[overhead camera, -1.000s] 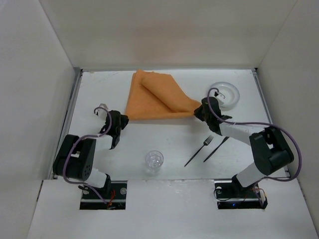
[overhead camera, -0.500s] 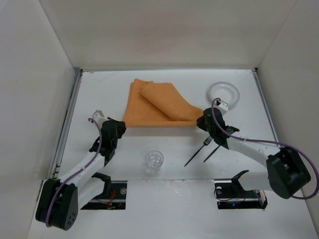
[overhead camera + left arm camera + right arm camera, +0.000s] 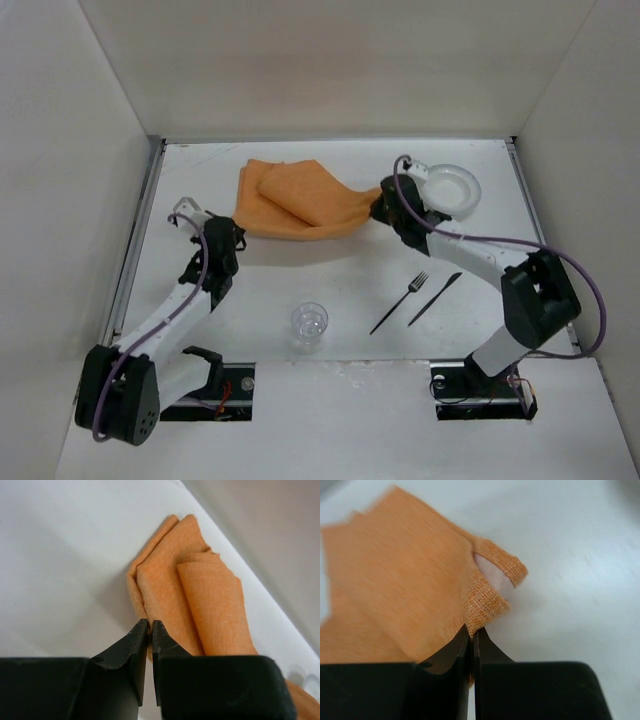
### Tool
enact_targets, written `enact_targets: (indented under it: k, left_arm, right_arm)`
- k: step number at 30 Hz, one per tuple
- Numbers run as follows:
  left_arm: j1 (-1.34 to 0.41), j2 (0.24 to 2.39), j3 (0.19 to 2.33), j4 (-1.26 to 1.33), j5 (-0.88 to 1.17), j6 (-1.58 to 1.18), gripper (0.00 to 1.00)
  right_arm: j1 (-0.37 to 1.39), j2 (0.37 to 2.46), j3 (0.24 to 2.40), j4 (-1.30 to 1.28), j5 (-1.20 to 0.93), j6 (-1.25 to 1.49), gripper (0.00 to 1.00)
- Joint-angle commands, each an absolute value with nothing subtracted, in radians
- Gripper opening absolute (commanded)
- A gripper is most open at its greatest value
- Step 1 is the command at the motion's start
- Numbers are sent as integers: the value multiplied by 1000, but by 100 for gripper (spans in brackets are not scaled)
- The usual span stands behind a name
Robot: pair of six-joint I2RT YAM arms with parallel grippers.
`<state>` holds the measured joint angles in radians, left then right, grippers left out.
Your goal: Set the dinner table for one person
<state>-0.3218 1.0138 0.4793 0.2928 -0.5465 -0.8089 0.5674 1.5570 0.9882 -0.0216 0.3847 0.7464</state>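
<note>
- You will find no text, label, brand, number or sign that can be read in any of the three views.

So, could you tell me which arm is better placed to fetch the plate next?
Probably right: the right hand, shut on the orange cloth, sits beside the plate; the left hand is far across.
</note>
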Motion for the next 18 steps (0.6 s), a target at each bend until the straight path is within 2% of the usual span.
enact_targets:
  k: [1,3,5,7,8,11,13,18]
  left_arm:
    - [-240,1113,743,466,-563,-814,3]
    - [-208,1196,945,469,-520,-802,2]
    - [-171,1262,1163,419,-480,-766,2]
    - [-150,1270,1325,344,-460,-729,2]
    - [-148,1252,1339,338,-460,-710,2]
    - [-162,1134,1208,403,-486,-646,2]
    - [-192,1044,1010,451,-526,-644,2]
    - [-254,970,617,474,-603,-733,3]
  right_arm:
    - [510,1614,1335,103,330,672,0]
    - [498,1658,1608,69,307,637,0]
    - [498,1666,1783,52,308,579,0]
    - [507,1628,1851,67,330,514,0]
    - [521,1597,1827,86,350,484,0]
    - [544,1464,1560,175,408,457,0]
    - [547,1395,1340,219,420,517,1]
    - [548,1382,970,273,362,652,1]
